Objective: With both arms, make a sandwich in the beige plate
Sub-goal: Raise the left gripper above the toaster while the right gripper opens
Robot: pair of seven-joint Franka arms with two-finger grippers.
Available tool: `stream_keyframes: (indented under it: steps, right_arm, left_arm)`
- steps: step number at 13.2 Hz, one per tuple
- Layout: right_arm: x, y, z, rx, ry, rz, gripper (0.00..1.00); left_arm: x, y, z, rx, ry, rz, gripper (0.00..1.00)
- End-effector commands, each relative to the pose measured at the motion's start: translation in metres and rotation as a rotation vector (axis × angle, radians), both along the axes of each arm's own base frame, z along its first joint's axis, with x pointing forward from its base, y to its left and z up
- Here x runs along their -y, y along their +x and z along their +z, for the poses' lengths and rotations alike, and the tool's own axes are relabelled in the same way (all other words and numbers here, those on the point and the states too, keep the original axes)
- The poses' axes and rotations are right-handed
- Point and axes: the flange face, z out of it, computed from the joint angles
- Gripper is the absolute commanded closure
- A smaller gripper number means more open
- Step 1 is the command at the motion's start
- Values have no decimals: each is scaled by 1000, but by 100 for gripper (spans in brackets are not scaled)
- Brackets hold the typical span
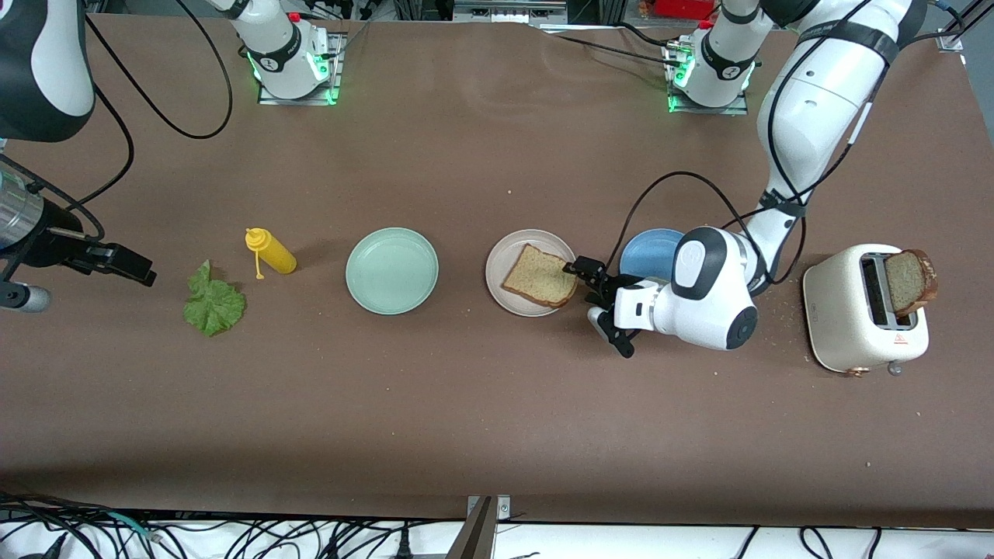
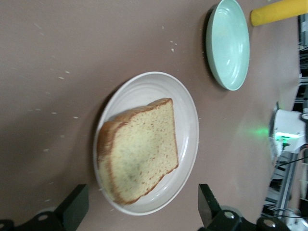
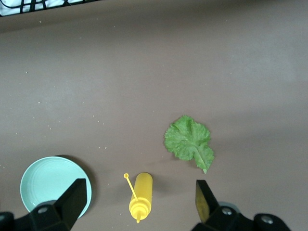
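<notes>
The beige plate [image 1: 495, 268] sits mid-table with one bread slice [image 1: 541, 276] lying on it. A second bread slice [image 1: 910, 281] sticks up from the toaster [image 1: 854, 326] at the left arm's end. The green lettuce leaf [image 1: 212, 303] lies flat on the table at the right arm's end. My left gripper [image 1: 602, 305] is open and empty, low beside the plate on the toaster's side; its wrist view shows the plate [image 2: 190, 120] and the bread [image 2: 139, 149] between the spread fingers [image 2: 77, 204]. My right gripper [image 1: 116, 262] is open and empty, up over the table near the lettuce [image 3: 189, 142].
A mint-green plate [image 1: 392, 270] and a standing yellow squeeze bottle [image 1: 272, 250] are between the lettuce and the beige plate. A blue plate [image 1: 648, 252] is partly hidden by the left arm. Crumbs lie around the toaster.
</notes>
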Motion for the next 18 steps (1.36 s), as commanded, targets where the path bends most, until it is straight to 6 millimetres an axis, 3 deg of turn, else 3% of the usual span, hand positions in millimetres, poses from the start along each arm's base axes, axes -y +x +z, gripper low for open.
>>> stream_keyframes:
  steps: [1,4,7,9,11,14,16,18]
  right_arm:
    - [-3,-8,-5,-14,4,20,1]
    - [-6,-19,-18,-45,54,175,1]
    - [8,-51,-43,1,156,360,1]
    - [33,-67,-64,52,238,527,1]
    - [68,-75,-77,113,308,710,1]
    - [110,-98,-121,260,444,927,1]
    - [131,-114,-152,350,519,1024,1]
    - [138,-125,-185,480,593,1129,1]
  left_arm:
    - [-18,6,44,64,112,-5,0]
    - [-45,8,112,146,326,3,0]
    - [-65,-8,193,170,508,61,0]
    - [-79,-19,241,201,656,153,0]
    - [-113,-29,286,247,713,264,0]
    - [-174,-56,352,310,748,414,0]
    - [-187,-76,374,333,753,446,0]
    - [-193,-93,365,302,759,449,0]
